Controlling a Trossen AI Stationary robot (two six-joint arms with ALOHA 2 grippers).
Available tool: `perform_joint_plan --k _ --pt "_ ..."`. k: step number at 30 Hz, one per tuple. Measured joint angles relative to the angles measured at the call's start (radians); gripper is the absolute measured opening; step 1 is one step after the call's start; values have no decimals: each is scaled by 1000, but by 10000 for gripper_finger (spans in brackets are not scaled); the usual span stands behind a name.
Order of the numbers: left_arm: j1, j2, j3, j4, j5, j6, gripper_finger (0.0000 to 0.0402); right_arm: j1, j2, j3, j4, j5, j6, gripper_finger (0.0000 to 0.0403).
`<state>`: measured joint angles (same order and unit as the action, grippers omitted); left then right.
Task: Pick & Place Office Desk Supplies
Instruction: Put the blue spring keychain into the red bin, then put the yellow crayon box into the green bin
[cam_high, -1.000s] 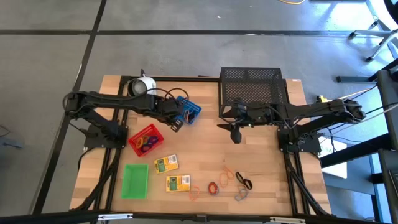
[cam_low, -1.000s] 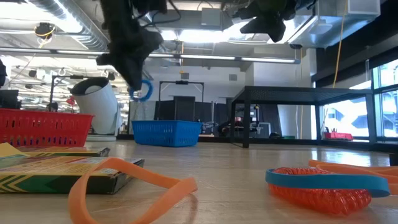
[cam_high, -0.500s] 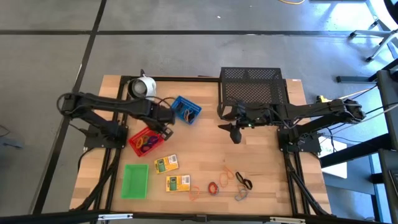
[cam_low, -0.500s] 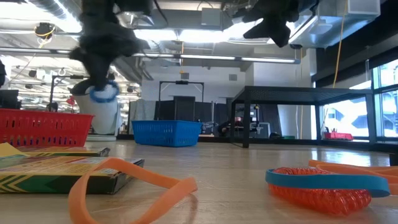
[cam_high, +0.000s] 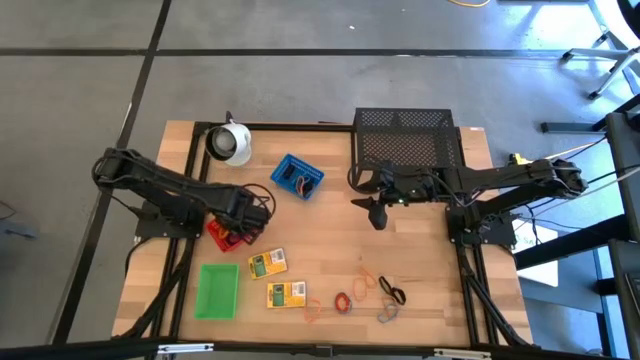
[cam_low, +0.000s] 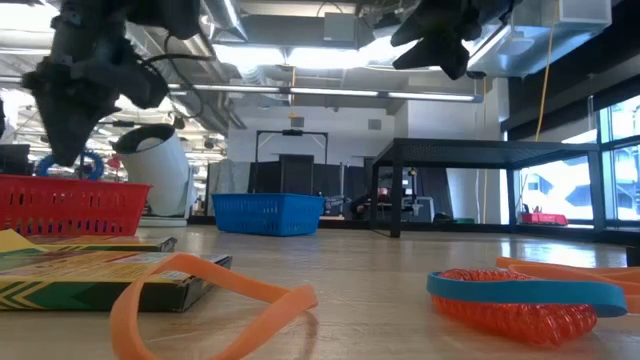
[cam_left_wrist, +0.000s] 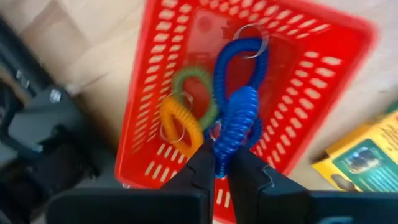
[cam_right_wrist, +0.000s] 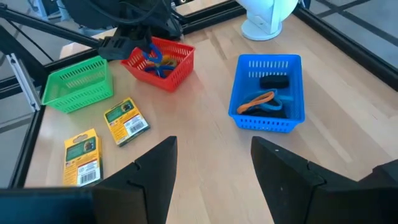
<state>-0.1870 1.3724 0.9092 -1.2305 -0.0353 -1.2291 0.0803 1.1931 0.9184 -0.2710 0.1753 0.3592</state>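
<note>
Left gripper (cam_left_wrist: 216, 163) pinches a blue coil loop (cam_left_wrist: 239, 118) between nearly closed fingers, hanging it just over the red tray (cam_left_wrist: 323, 93), which already holds orange and green coils. Risk: on release the springy coil snags a fingertip or bounces over the tray wall. Right gripper (cam_right_wrist: 211, 163) waits spread, well apart near the wire-mesh rack (cam_high: 405, 135).

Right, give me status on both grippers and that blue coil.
Left gripper shut on blue coil loop, hanging over red tray. Right gripper open, idle near black mesh rack. Nothing in the way.
</note>
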Motion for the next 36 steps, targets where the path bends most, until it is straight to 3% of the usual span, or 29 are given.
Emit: perform_joint_plan --k 12,20,29,36 --pt "-8 0 32 -12 0 -36 123 0 0 0 0 -11 27 207" --pt "-30 0 179 10 -11 -52 134 10 0 0 0 -11 28 207" --pt "-250 27 209 388 -33 -251 132 10 1 0 -2 -11 27 207" --pt "-396 145 208 522 -72 -499 130 10 1 0 -7 -11 21 207"
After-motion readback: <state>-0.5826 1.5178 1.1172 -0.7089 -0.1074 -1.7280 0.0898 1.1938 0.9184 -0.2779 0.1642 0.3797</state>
